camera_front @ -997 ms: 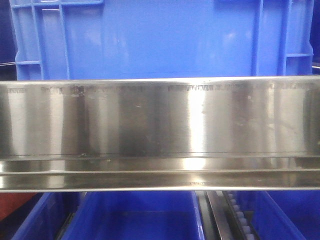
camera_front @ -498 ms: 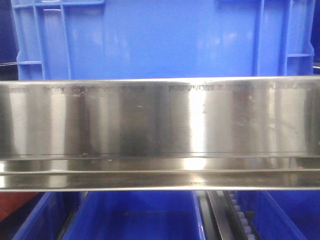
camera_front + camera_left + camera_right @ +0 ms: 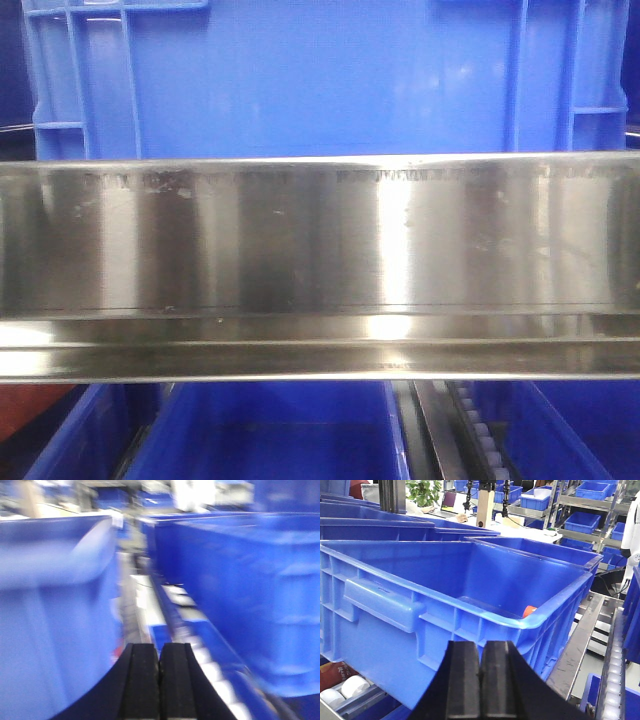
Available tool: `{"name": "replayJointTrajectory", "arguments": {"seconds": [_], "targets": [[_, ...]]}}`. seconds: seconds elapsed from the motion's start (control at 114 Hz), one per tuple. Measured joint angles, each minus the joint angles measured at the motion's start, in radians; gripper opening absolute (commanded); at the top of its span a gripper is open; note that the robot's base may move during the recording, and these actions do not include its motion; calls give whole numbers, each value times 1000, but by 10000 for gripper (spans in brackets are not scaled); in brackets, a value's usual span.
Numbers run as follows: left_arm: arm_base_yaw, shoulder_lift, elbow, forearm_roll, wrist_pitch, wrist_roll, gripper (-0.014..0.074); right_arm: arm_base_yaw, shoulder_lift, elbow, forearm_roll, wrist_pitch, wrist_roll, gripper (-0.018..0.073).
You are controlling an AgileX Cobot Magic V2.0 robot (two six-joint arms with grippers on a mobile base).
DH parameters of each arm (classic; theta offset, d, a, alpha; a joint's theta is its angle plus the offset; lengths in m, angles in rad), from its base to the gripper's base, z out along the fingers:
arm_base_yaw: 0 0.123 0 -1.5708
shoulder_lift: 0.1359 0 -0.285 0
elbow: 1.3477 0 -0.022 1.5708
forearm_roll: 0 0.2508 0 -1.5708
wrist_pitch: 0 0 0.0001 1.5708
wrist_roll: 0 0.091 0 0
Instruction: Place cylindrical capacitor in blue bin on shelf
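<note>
From the front camera I see the broad brushed stainless-steel rail of the shelf (image 3: 320, 240) crossing the whole frame, a large blue plastic bin (image 3: 320, 80) standing behind it and more blue bins cut off below. Against the frames of a second and half a second ago, only the reflections on the rail look slightly different.

My left wrist view is badly blurred: the black left gripper (image 3: 159, 670) shows its jaws clenched together with nothing between them, blue bin walls rising on both sides.

My right wrist view is sharp: the black right gripper (image 3: 481, 675) is likewise pressed closed and empty, just before a deep blue ribbed crate (image 3: 445, 605).

I cannot find the cylindrical capacitor in any view; a small orange-red object (image 3: 529, 611) lies inside the crate, too hidden to identify.
</note>
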Motion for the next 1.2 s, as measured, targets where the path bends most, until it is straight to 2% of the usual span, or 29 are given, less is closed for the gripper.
{"name": "replayJointTrajectory", "arguments": {"seconds": [0.149,0.306,0.533,1.198], "targets": [[32,-109,169,-4,-90,8,-111,0,0,0,0,0,0,-160],[38,-123,283,-6,-194,-6,-111,0,0,0,0,-1,0,-160],[38,-123,289,-6,-219,-35,-111,0,0,0,0,-1,0,-160],[38,-123,291,-6,-226,-37,-111,0,0,0,-4,-9,0,-160]]}}
